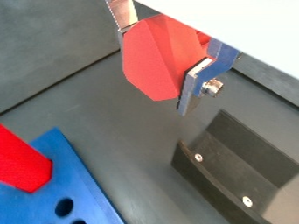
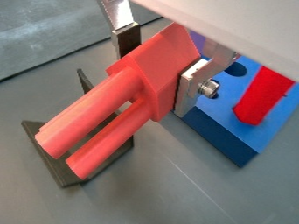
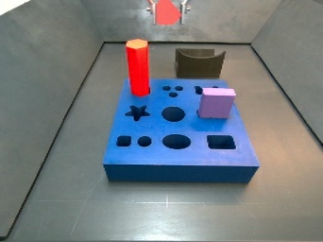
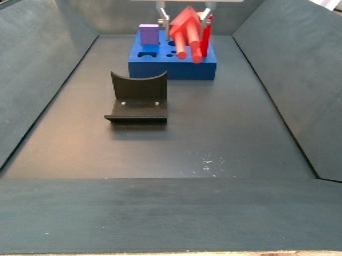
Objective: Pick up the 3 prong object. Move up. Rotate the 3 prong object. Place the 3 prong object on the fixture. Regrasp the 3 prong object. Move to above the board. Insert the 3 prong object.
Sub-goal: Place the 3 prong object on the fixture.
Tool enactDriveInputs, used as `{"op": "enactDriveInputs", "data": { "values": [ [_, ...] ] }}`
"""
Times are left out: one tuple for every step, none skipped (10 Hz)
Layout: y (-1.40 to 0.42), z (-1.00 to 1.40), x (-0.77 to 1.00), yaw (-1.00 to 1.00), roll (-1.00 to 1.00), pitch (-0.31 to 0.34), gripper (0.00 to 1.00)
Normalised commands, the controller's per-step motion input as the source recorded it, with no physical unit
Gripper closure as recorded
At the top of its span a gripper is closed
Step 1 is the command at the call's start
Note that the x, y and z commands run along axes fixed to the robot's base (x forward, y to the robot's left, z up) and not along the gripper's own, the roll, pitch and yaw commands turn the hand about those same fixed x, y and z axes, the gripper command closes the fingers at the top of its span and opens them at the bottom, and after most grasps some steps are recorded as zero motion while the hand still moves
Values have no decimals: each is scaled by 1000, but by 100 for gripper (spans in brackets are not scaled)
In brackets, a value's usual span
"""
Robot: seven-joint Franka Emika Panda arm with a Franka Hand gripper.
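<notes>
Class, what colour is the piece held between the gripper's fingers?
Salmon-red: the 3 prong object, clamped in the gripper above the fixture; clearest in this wrist view.

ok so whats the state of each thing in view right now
gripper: shut on the 3 prong object, up in the air
3 prong object: held off the floor, prongs sticking out past the fingers
fixture: on the floor, notch unoccupied
board: flat on the floor, several holes open
red column: upright on the board
purple cube: sitting on the board

Dark grey matte floor, with a few pale specks on it. Sloped grey side walls enclose it. Lighting is even.
</notes>
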Motion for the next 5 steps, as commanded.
{"op": "enactDriveInputs", "data": {
  "values": [
    [421, 367, 1000, -123, -1000, -69, 100],
    [445, 377, 1000, -129, -1000, -59, 100],
    [389, 298, 1000, -129, -1000, -44, 100],
    [287, 193, 1000, -125, -1000, -36, 100],
    [178, 98, 886, -121, -1000, -21, 100]
  ]
}}
